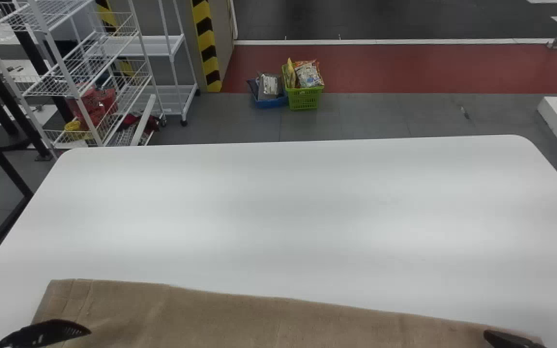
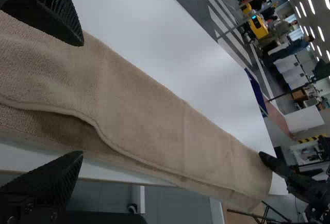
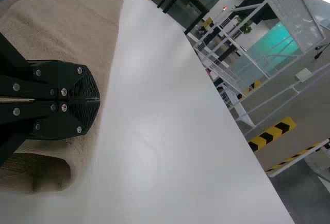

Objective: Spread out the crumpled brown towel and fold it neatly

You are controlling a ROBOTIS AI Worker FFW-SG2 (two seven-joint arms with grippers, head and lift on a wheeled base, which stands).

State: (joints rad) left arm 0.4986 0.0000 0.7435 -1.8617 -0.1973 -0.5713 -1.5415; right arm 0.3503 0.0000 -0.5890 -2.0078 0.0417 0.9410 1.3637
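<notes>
"Start at the hands. What is each one doing?"

"The left hand [image 2: 82, 99] has its fingers spread, one over the cloth and one out by the bench's near edge. I take that as room to get the layers between them. The right hand [image 3: 99, 100] is pressed together at the tips over the far end of the strip, perhaps to steady that end."

"Is it pinching any cloth?"

"I can't tell. The tips meet, but what lies under them is covered by the hand itself."

"And the towel?"

"The brown towel [image 1: 220, 319] lies in a long, doubled strip along the near side of the bench [image 1: 278, 208], a hand at each end. It looks spread out and folded over lengthwise, probably so the next fold can bring one end across to the other."

"Are the layers even?"

"Not quite. The upper layer's hem [image 2: 62, 111] wavers, and the lower layer [image 2: 67, 126] peeps out beyond it. By the right hand the cloth bulges into an open curl [image 3: 36, 172]; I'd flatten that, or it may crease."

"What can't you make out?"

"The head view's bottom edge cuts off the towel's near part, and the inside of the curl is too dark to read. Nor can I judge how well the corners match underneath."

"Anything past the bench?"

"A white wire rack [image 1: 78, 89], and on the floor a green basket [image 1: 303, 99] beside a blue one, no part of this job."
</notes>
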